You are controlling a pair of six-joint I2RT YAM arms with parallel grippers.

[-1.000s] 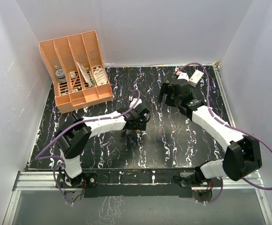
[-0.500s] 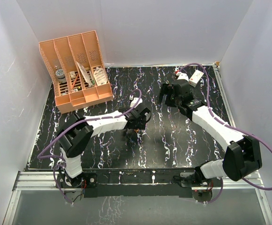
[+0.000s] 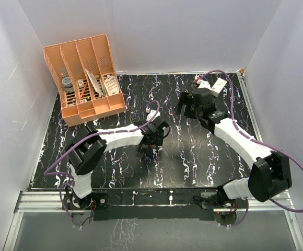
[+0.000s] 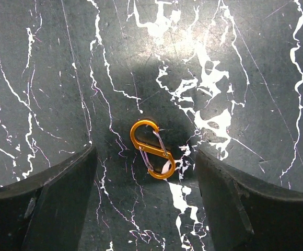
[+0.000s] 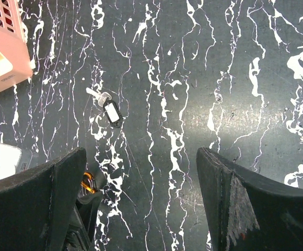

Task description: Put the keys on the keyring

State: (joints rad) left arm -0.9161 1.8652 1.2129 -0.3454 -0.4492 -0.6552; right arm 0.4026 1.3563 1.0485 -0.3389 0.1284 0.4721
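Note:
The keyring [image 4: 152, 149], a small orange S-shaped clip, lies flat on the black marbled table. My left gripper [image 4: 145, 175] is open and hangs right above it, one finger on each side and neither touching it. In the top view the left gripper [image 3: 150, 144] is at mid-table. The keys [image 5: 108, 110], a silvery key on a black tag with a white label, lie apart from the clip and show in the top view [image 3: 152, 110] as a pale speck. My right gripper [image 5: 141, 162] is open and empty above the table, right of the keys. The keyring [image 5: 88, 183] also shows there, between the left fingers.
A large orange slotted organizer [image 3: 83, 78] with small items stands at the back left, its corner in the right wrist view [image 5: 0, 47]. A white box with a red mark [image 3: 218, 85] lies at the back right. White walls enclose the table.
My left gripper has shifted slightly to the right. The right arm has barely moved.

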